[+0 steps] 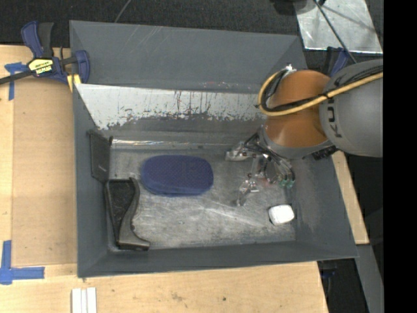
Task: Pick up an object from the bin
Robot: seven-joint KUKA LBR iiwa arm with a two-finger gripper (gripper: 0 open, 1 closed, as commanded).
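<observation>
Four loose things in the grey bin [195,57].
A dark blue oval pouch [176,175] lies flat left of centre; a black L-shaped piece [122,212] and a flat black bar lie along the left wall; a small white rounded block [281,214] sits near the front right corner.

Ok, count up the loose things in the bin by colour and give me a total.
Blue: 1, the oval pad
Black: 2, the angled piece and the flat bar
White: 1, the small block
Total: 4
</observation>
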